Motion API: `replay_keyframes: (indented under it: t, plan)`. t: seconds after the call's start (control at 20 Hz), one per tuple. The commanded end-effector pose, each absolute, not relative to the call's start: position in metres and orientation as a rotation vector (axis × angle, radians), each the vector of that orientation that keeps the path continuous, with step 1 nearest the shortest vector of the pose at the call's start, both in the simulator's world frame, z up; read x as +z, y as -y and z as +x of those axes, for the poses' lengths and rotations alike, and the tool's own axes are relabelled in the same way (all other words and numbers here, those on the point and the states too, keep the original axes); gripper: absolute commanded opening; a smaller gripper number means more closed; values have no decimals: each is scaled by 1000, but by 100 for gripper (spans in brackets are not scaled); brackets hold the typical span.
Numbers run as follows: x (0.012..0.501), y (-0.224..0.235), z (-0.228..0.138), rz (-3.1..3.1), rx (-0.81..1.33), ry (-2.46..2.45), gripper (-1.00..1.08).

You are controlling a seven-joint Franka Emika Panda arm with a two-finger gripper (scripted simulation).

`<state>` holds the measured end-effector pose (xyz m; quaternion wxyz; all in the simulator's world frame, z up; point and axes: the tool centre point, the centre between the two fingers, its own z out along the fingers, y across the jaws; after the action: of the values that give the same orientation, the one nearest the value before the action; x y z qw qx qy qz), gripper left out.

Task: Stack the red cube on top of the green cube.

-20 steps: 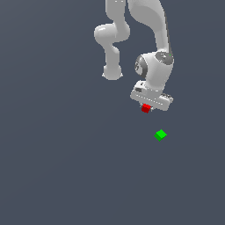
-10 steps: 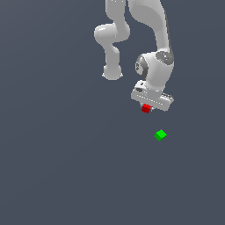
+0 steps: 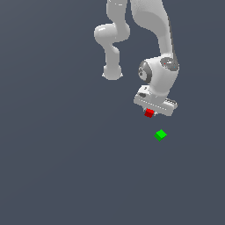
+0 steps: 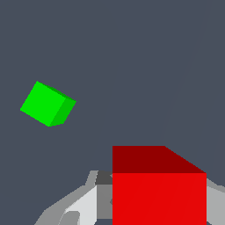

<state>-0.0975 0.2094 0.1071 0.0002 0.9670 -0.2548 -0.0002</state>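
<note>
The red cube sits between the fingers of my white gripper, which is shut on it and holds it off the floor. In the wrist view the red cube fills the lower part of the picture, with a grey finger showing on each side of it. The green cube lies on the dark floor, a short way below and to the exterior view's right of the red cube, apart from it. The wrist view also shows the green cube, lying free and tilted in the picture.
The plain dark grey floor spreads all around. The white arm's elbow and wrist rise above the gripper in the exterior view. No other objects show.
The gripper, with the red cube in it, has shifted slightly down and to the exterior view's right, toward the green cube. The green cube has stayed put.
</note>
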Motion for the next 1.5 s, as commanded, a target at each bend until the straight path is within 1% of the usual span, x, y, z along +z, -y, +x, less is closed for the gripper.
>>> replay_keyframes:
  t: [0.0,0.5,0.75,1.05,1.4,1.45]
  plan:
    - [102,-216,-87,3038,0,800,-100]
    - [77,-248,-37,3038,0,800,-100]
    - [68,-260,-17,3038,0,800,-100]
    - [62,-268,-3,3038,0,800,-100]
    - [60,-272,2,3038,0,800,-100]
    - [60,-272,2,3038,0,800,100]
